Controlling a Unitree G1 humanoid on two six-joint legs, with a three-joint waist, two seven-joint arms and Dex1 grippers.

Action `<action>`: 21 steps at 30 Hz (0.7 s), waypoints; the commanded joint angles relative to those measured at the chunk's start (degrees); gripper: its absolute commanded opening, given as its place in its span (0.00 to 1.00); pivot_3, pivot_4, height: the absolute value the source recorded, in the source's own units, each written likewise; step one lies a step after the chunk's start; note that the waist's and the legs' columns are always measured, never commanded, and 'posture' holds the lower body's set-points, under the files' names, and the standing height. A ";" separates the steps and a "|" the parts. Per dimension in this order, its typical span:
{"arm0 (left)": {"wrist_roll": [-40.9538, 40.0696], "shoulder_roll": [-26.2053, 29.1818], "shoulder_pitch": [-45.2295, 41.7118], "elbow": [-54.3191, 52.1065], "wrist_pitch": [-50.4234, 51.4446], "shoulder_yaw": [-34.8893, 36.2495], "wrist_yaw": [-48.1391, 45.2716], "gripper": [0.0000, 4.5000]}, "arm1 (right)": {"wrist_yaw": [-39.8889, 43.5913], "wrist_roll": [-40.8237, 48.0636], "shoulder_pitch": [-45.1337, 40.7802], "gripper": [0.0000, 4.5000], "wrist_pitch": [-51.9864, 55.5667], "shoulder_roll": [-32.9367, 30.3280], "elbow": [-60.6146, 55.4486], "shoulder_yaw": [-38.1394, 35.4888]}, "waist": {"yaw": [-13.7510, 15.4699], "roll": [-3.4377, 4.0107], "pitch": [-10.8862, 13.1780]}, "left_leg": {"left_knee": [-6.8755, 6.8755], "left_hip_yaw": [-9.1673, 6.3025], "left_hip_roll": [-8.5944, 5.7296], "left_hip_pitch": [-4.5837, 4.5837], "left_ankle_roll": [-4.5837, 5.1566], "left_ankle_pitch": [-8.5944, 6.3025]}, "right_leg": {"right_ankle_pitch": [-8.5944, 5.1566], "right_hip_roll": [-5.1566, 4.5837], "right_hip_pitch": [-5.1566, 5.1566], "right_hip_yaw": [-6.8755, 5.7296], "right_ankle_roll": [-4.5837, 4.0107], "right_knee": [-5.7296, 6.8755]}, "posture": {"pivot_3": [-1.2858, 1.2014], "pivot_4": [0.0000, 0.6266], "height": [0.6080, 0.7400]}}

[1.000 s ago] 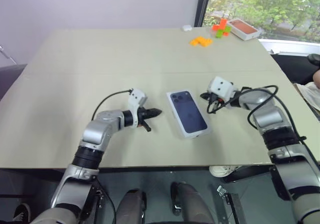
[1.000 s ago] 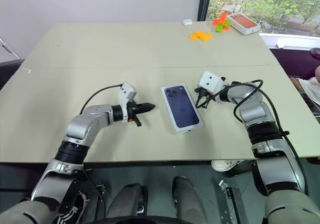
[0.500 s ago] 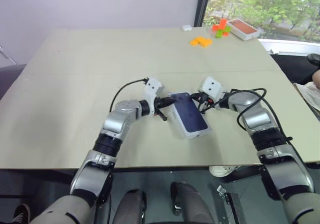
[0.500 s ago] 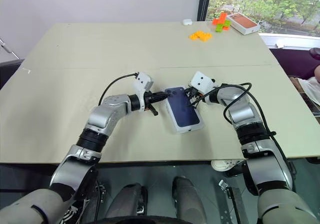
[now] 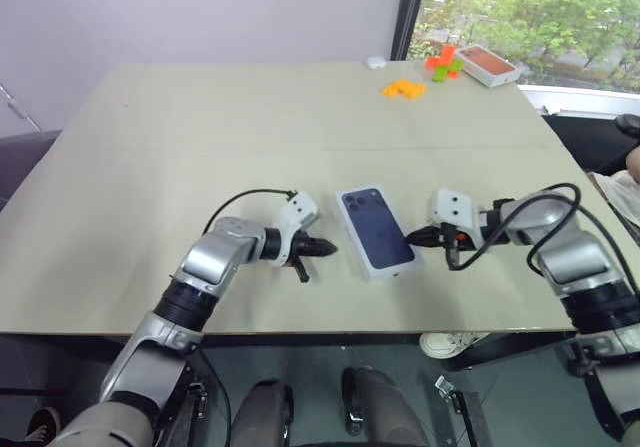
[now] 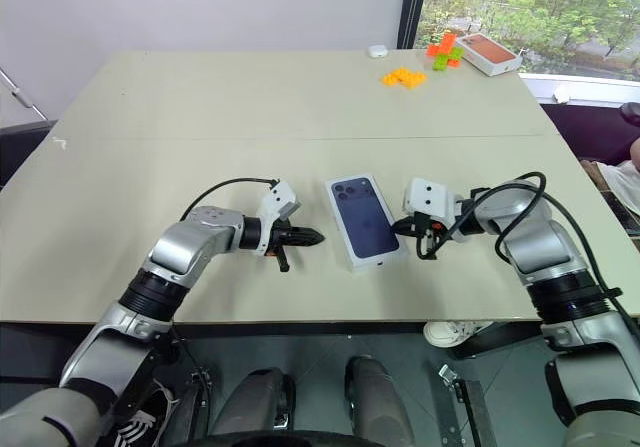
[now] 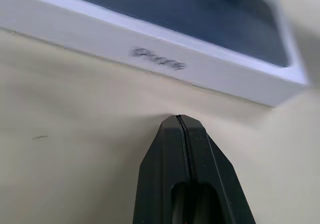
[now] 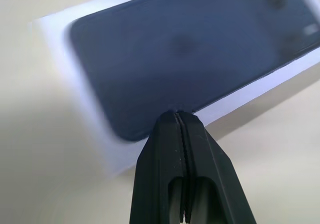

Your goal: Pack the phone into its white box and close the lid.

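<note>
1. Looking down over the desk [image 5: 200, 137], we saw the white box [image 5: 377, 231] lying flat near the front edge, about midway between the two arms.
2. Its top showed a dark navy phone [image 5: 377, 227] face with a camera cluster at the far left corner; we could not tell whether this was the phone itself or a printed lid.
3. The left gripper [image 5: 328, 250] sat low over the desk just to the left of the box, fingers [image 7: 181, 149] pressed together, holding nothing.
4. In the left wrist view the fingertips pointed at the box's long white side wall, close but with a strip of bare desk between.
5. The right gripper [image 5: 412, 237] was at the box's right side, fingers [image 8: 177, 134] also together and empty.
6. In the right wrist view its tip overlapped the box's white rim; we could not tell if it touched.
7. Far back by the window lay orange blocks [image 5: 403, 88], orange and green blocks [image 5: 443, 60], an orange-topped box [image 5: 486, 64] and a small white object [image 5: 375, 63], all well apart from the white box.
</note>
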 commanded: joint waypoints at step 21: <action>-13.22 20.42 11.32 -9.36 -6.91 27.63 -4.94 1.00 | -8.35 13.89 -9.84 0.99 5.99 10.08 10.01 -13.89 | -0.02 0.00 0.18 | -0.59 0.26 0.23 -0.26 -0.01 0.01 | 0.27 0.26 -0.67 0.17 -0.41 -0.10 | 0.52 0.24 1.00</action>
